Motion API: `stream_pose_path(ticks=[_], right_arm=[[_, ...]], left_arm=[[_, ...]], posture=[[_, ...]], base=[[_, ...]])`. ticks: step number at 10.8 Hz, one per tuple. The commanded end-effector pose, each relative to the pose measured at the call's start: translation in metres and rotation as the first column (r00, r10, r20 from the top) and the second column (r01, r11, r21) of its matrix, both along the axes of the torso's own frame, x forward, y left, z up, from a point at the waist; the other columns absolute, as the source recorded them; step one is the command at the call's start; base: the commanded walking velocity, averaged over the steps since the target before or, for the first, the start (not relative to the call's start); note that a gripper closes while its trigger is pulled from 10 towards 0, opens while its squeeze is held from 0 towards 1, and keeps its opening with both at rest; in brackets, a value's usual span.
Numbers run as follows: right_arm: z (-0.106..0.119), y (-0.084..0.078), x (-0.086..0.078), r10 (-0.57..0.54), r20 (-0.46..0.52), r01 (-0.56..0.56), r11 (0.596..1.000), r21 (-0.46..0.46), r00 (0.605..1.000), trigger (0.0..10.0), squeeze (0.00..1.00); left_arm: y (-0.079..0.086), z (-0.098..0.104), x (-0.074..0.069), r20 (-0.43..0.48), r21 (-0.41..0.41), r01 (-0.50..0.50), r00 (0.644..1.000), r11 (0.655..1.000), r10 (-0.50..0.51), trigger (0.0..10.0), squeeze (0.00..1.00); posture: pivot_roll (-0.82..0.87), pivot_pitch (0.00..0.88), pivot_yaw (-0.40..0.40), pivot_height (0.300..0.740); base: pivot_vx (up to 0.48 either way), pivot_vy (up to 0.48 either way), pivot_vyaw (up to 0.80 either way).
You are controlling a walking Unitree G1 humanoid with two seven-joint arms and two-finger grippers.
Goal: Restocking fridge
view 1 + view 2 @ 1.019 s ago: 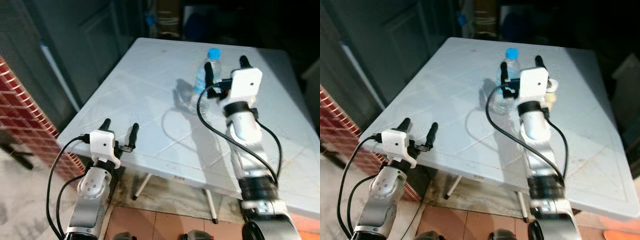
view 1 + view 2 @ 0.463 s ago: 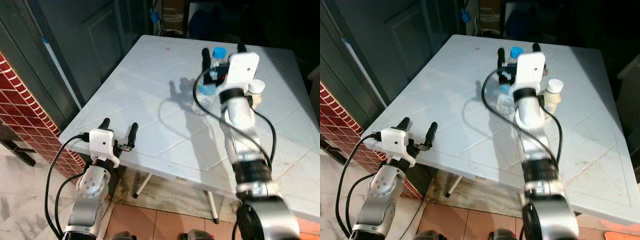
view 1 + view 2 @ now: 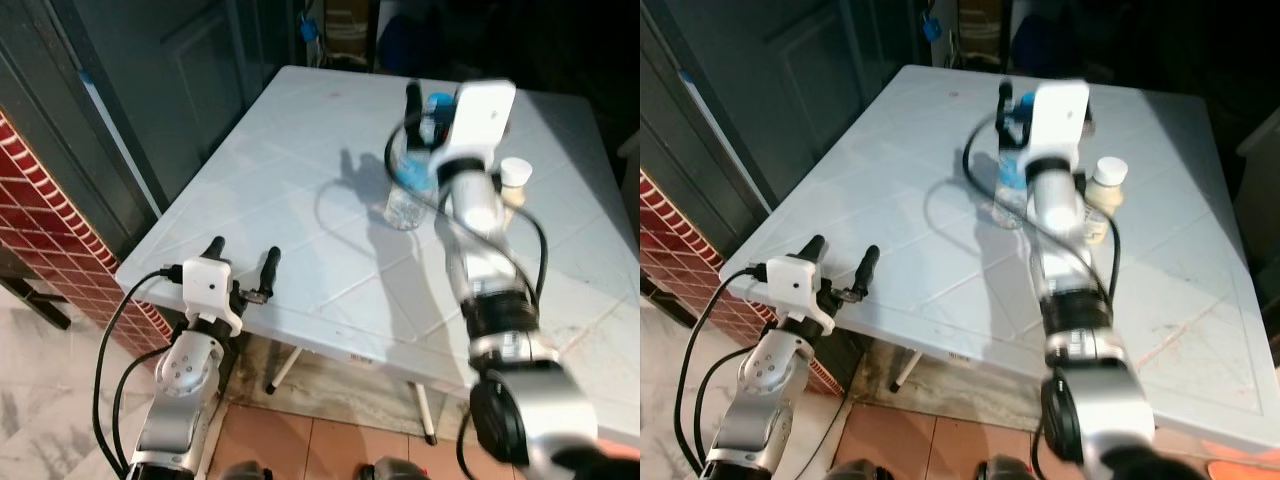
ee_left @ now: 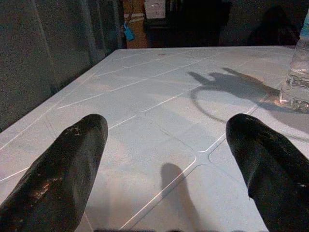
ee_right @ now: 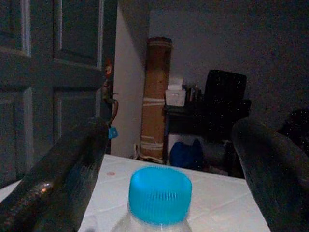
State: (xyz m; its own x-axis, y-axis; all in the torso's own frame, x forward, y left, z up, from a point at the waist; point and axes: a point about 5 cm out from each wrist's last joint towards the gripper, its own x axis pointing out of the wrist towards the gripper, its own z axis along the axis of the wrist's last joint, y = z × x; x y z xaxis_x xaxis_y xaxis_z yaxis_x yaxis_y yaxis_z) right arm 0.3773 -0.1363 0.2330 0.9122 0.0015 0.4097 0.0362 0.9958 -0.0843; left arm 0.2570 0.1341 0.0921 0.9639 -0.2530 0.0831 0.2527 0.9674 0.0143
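While the left gripper (image 3: 241, 262) waits spread at the table's (image 3: 300, 190) near edge, the right gripper (image 5: 164, 159), fingers apart, hangs just above the upright water bottle (image 3: 413, 170) standing mid-table, its blue cap (image 5: 160, 194) between them.

White table (image 3: 300, 200) fills mid frame. Clear water bottle (image 3: 408, 195) w/ blue cap upright at 1 o'clock; right gripper (image 3: 440, 95) blurred at its top, fingers apart. White-capped jar (image 3: 514, 180) just beside, 2 o'clock. Left gripper (image 3: 243, 260) fingers apart at 7 o'clock, table's near edge. Red tile wall (image 3: 50, 230) at 9 o'clock.
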Motion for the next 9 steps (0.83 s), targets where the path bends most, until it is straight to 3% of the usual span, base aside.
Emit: stream_pose_path(ticks=[1, 3, 6, 7, 9], right_arm=[[0.005, -0.002, 0.007, -0.010, -0.024, 0.011, 0.999, 0.045, 1.000, 10.0, 0.00], [0.010, -0.003, 0.012, -0.001, -0.028, 0.002, 0.999, 0.045, 1.000, 10.0, 0.00], [0.005, 0.003, 0.021, 0.038, -0.118, -0.031, 0.998, 0.061, 0.992, 10.0, 0.00], [0.002, 0.006, 0.023, 0.055, -0.139, -0.048, 0.997, 0.056, 0.989, 6.9, 0.00], [0.001, 0.009, 0.024, 0.076, -0.149, -0.069, 0.996, 0.056, 0.986, 3.5, 0.00]], left_arm=[[0.000, 0.003, -0.001, 0.004, 0.002, 0.004, 1.000, 1.000, -0.004, 10.0, 0.00], [-0.001, 0.003, -0.001, 0.002, -0.001, 0.006, 1.000, 1.000, -0.006, 10.0, 0.00], [-0.003, 0.002, -0.001, -0.005, -0.002, 0.026, 1.000, 1.000, -0.026, 10.0, 0.00], [-0.004, 0.002, -0.001, -0.007, -0.003, 0.028, 1.000, 1.000, -0.028, 10.0, 0.00], [-0.005, 0.002, -0.001, -0.008, -0.006, 0.029, 1.000, 1.000, -0.029, 10.0, 0.00]], posture=[[-0.01, 0.045, 0.043, 0.740], [-0.01, 0.046, 0.039, 0.740], [-0.01, 0.046, 0.038, 0.740], [-0.01, 0.046, 0.035, 0.740], [-0.01, 0.045, 0.032, 0.740]], base=[[0.000, 0.000, 0.00], [0.000, 0.000, 0.00], [0.000, 0.000, 0.00], [0.000, 0.000, 0.00], [0.000, 0.000, 0.00]])
